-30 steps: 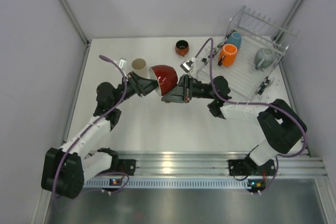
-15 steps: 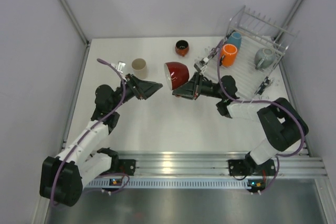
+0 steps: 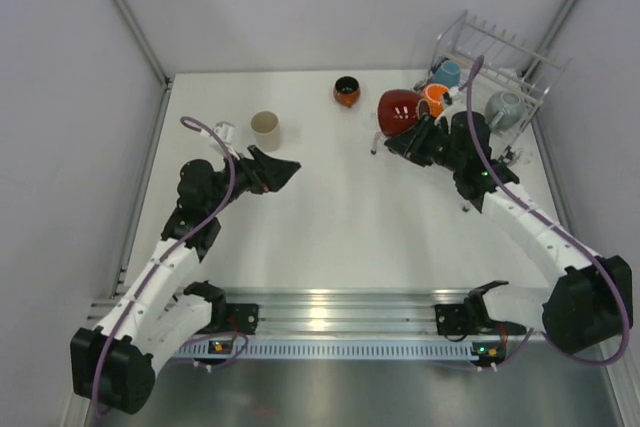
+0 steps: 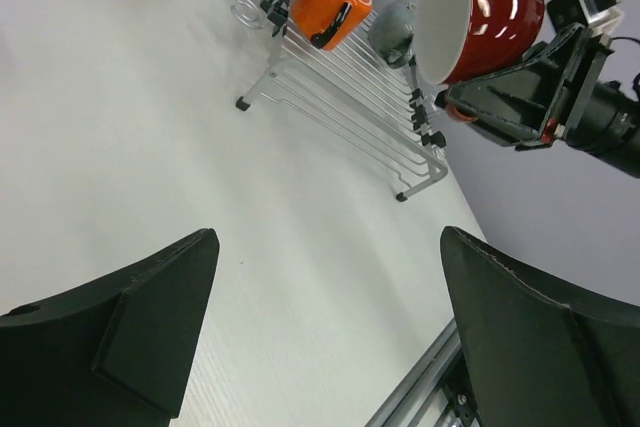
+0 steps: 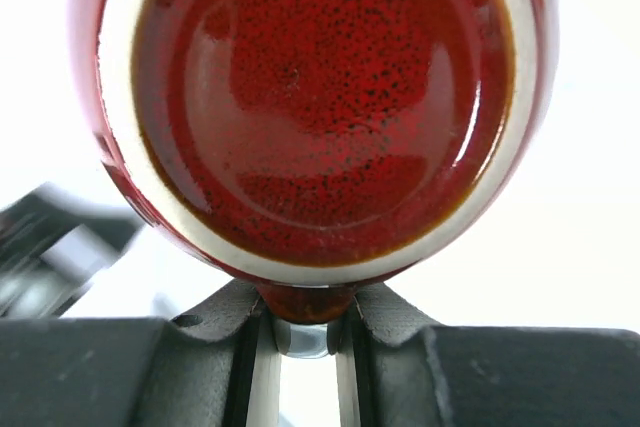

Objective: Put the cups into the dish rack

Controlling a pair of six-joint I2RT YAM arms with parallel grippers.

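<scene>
My right gripper (image 3: pixel 415 133) is shut on the handle of the red mug (image 3: pixel 398 111), holding it in the air at the left edge of the dish rack (image 3: pixel 500 147). In the right wrist view the mug's speckled red underside (image 5: pixel 310 97) fills the frame, its handle pinched between the right gripper's (image 5: pixel 303 312) fingers. An orange cup (image 3: pixel 435 100), a light blue cup (image 3: pixel 450 73) and a grey mug (image 3: pixel 503 108) lie in the rack. A beige tumbler (image 3: pixel 265 129) and a dark-and-orange cup (image 3: pixel 347 91) stand on the table. My left gripper (image 3: pixel 283 169) is open and holds nothing.
The left wrist view shows the left gripper (image 4: pixel 325 287) over bare white table (image 4: pixel 200 127), with the rack (image 4: pixel 340 117) and the held red mug (image 4: pixel 480 12) beyond it. Grey walls close in the table on three sides. An aluminium rail (image 3: pixel 340 322) runs along the near edge.
The left gripper let go of the red mug, opened wide and drew back left. The right arm carried the mug from mid-table rightward to the rack's left edge.
</scene>
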